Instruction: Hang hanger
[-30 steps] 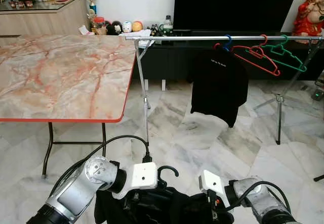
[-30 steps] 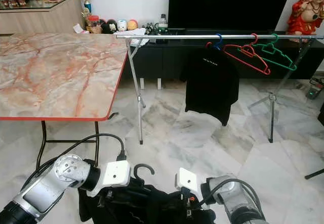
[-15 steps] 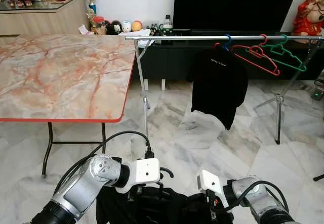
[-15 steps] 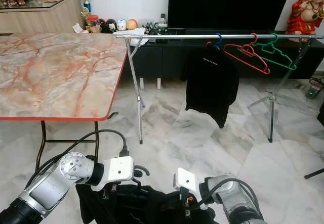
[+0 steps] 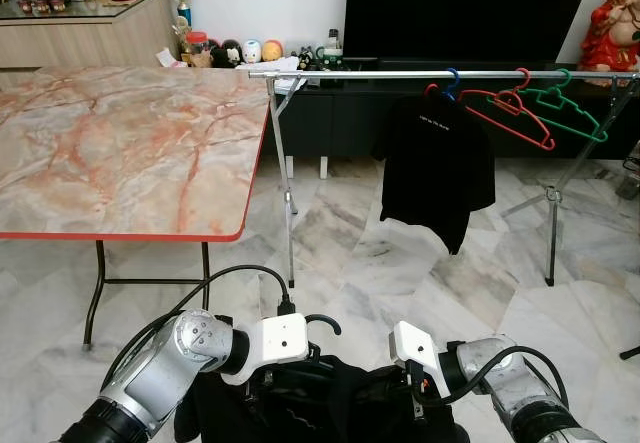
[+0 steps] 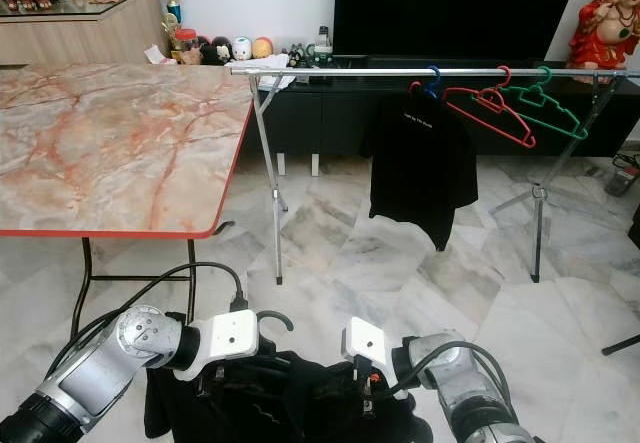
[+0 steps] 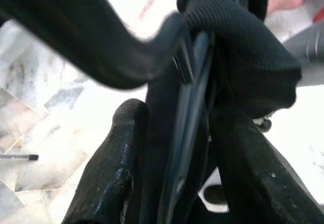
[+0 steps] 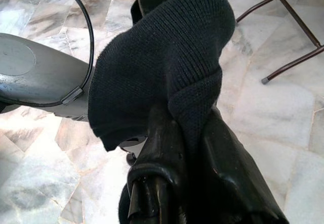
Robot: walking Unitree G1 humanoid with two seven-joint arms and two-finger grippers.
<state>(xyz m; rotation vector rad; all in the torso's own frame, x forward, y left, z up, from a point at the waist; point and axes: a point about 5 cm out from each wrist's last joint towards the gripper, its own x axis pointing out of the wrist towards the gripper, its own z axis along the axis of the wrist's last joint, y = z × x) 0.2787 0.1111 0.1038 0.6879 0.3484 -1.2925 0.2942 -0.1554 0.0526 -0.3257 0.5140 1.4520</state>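
Both hands sit low, close in front of the robot's body above the marble floor (image 5: pixel 400 263), sharing one black garment (image 5: pixel 340 408) on a black hanger (image 5: pixel 322 320). The left hand (image 7: pixel 172 148) is closed on the hanger's shoulder bar beside the neck with knit fabric bunched between its fingers; the right hand (image 8: pixel 185 148) is clamped on a fold of the same garment. The hanger's hook curls up just beside the left wrist. The rail (image 5: pixel 400 75) lies ahead and well above, running left to right, its long axis roughly parallel to the hanger's shoulders. The free stretch left of the hung black shirt (image 5: pixel 437 168) seems the likely target, nearer the left arm.
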